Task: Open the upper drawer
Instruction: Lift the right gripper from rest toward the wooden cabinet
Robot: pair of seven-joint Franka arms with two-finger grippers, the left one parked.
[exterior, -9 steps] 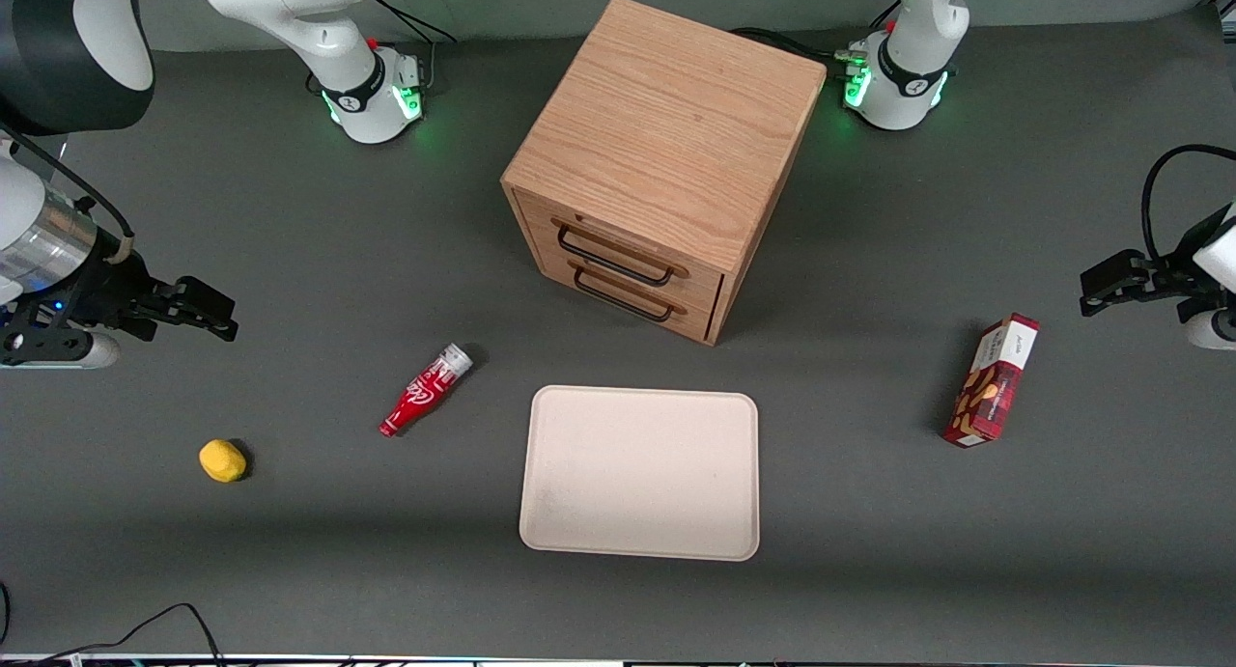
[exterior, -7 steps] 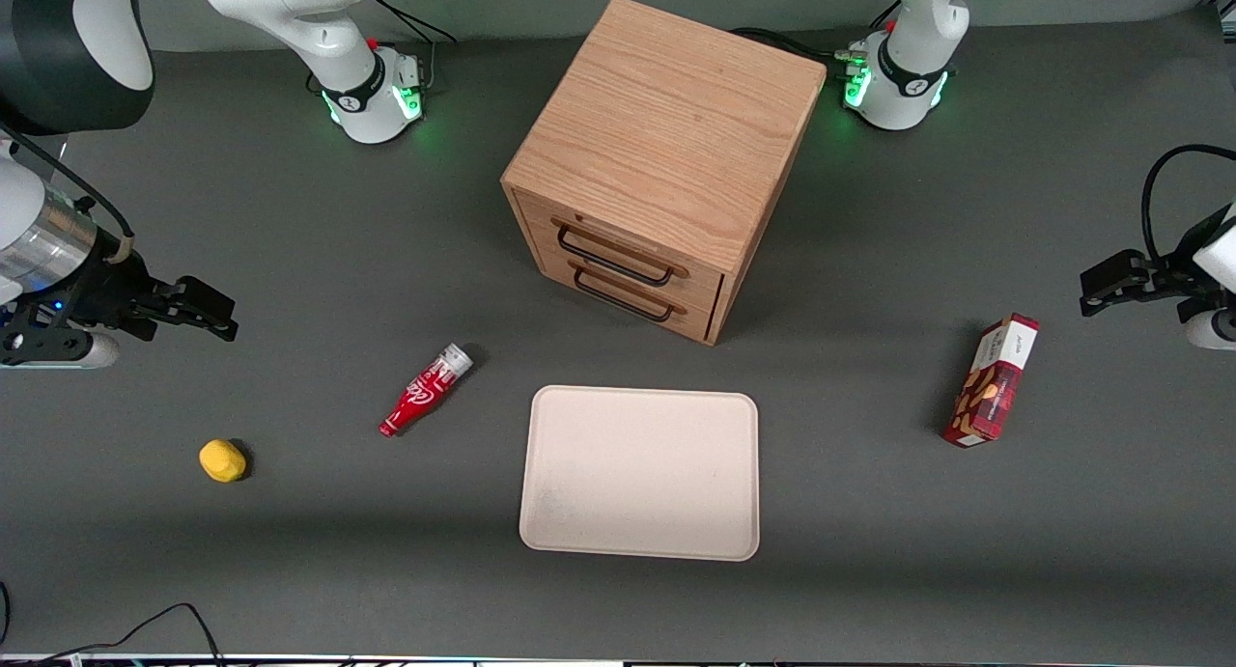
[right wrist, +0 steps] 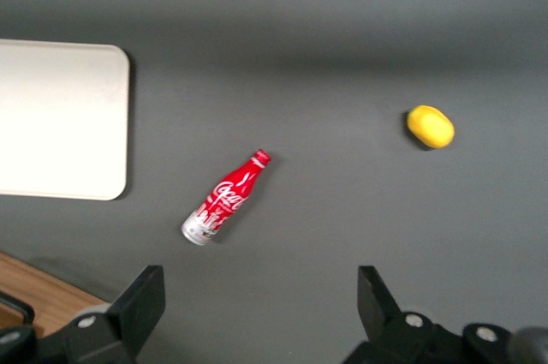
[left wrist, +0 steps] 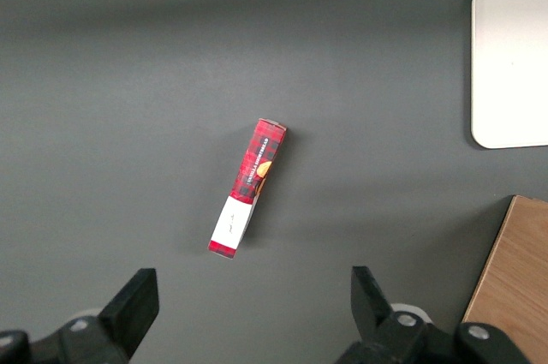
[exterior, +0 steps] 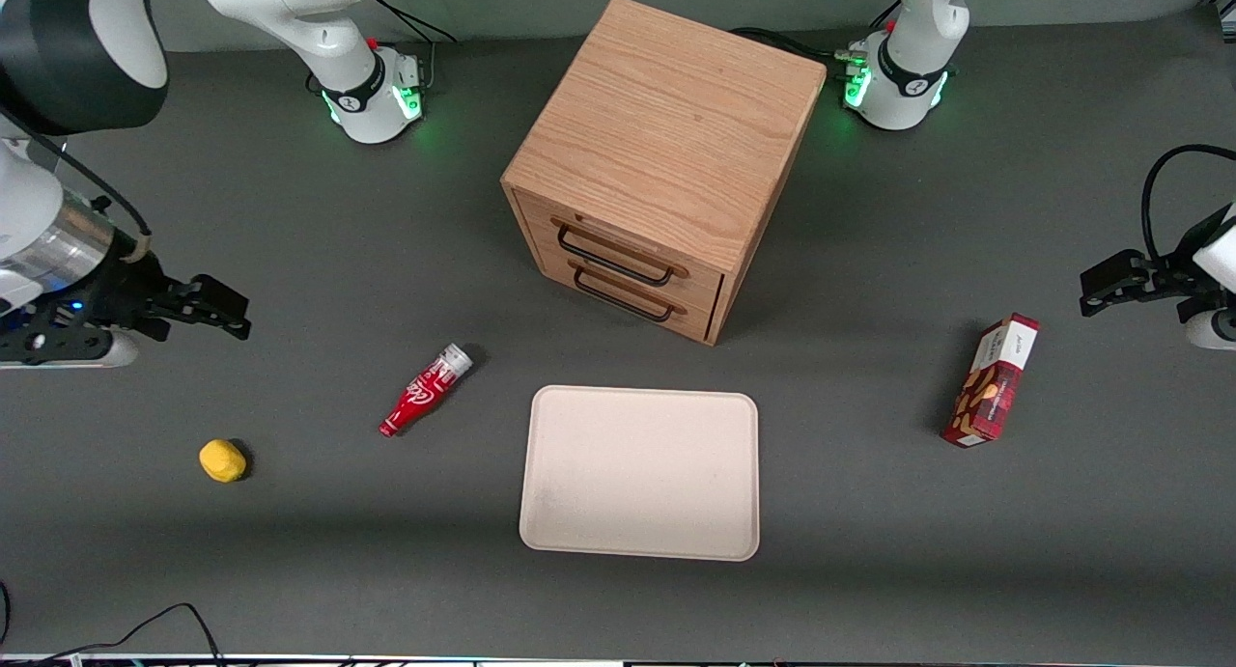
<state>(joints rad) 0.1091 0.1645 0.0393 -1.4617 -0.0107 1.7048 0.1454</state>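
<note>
A boxy light-oak cabinet (exterior: 666,136) stands mid-table, its front turned toward the front camera. The upper drawer (exterior: 618,247) is flush with the cabinet front and carries a thin black wire handle (exterior: 612,258); the lower twin drawer (exterior: 628,295) sits just under it, also flush. My right gripper (exterior: 232,312) hovers above the table toward the working arm's end, well apart from the cabinet, open with nothing between its fingers (right wrist: 144,295). In the right wrist view a corner of the cabinet (right wrist: 38,304) shows beside the gripper (right wrist: 261,295).
A red cola bottle (exterior: 425,390) lies on the table between gripper and cabinet. A yellow lemon-like object (exterior: 222,459) rests nearer the camera. A beige tray (exterior: 639,472) lies in front of the cabinet. A red snack box (exterior: 993,379) stands toward the parked arm's end.
My right gripper has shifted slightly toward the cabinet. Nothing else has moved.
</note>
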